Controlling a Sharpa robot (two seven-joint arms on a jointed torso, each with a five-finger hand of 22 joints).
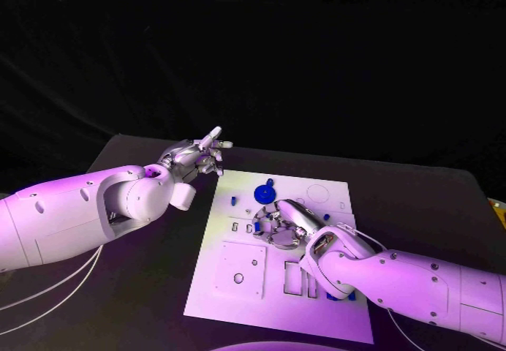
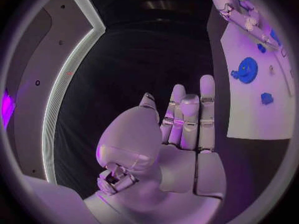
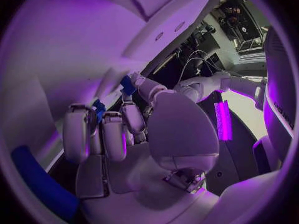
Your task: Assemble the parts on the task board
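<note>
Two hands differ: the left hand point(image 1: 197, 158) hovers released off the board point(image 1: 245, 292), while the right hand point(image 1: 283, 224), fingers curled over small blue parts point(image 3: 128, 84), grasp unclear, should press gently.

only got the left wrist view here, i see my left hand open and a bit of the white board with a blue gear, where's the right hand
Observer: In the head view the right hand is above the middle of the task board, just below the blue gear.
Operator: is it holding anything
Observer: The right wrist view shows a small blue part at its curled fingers; whether it is gripped I cannot tell.
Operator: and my left hand, is it over the board
Observer: No. In the head view the left hand is beyond the board's far left corner, fingers apart, holding nothing.
</note>
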